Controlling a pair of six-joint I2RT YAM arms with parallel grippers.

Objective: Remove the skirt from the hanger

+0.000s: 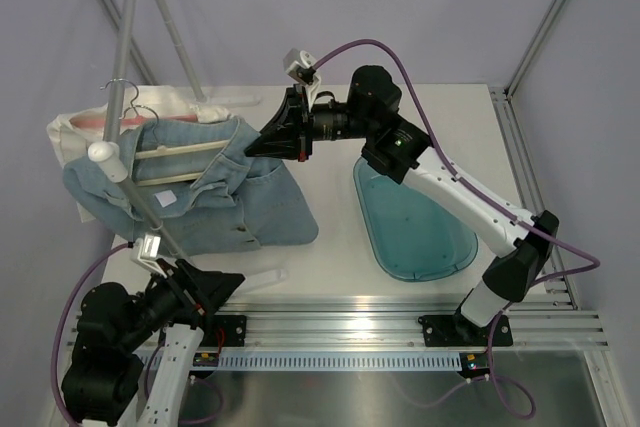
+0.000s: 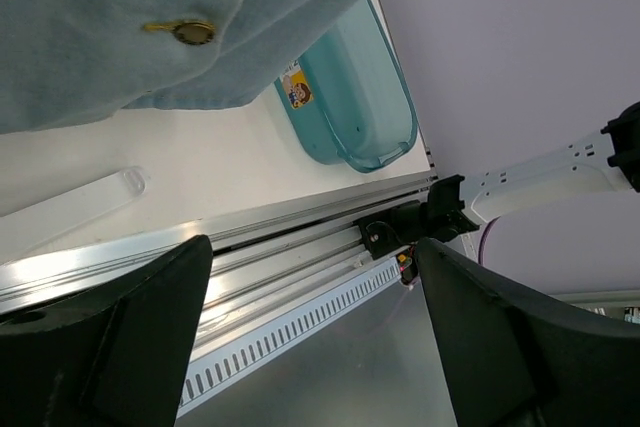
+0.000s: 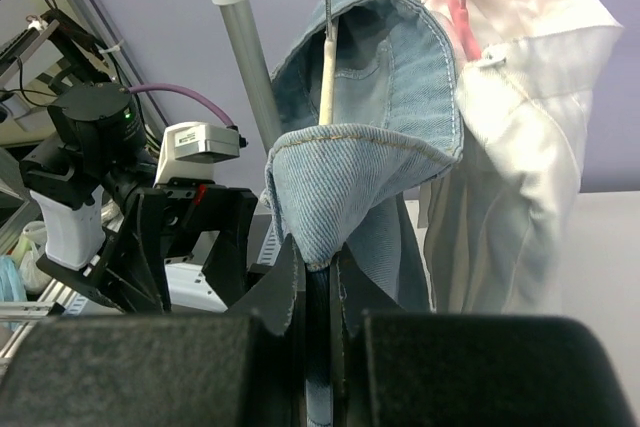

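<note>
Fingers (image 3: pixel 268 302) of right gripper (image 1: pixel 258 144) clamped on a fold of denim skirt (image 1: pixel 250 209) | left gripper (image 2: pixel 312 247) stood wide apart, empty, below skirt hem | skirt hung on wooden hanger (image 1: pixel 180 151)

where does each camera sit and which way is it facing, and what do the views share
Top external: above and behind the robot, looking down at the table; both arms show, right gripper on the skirt, left gripper by the near edge.
Left wrist: low on the left arm, facing along the near rail; its open fingers frame the view.
Right wrist: facing the hanger; its fingers pinch the skirt, left arm behind.
Shared: skirt in all three; blue tray in top and left wrist.
</note>
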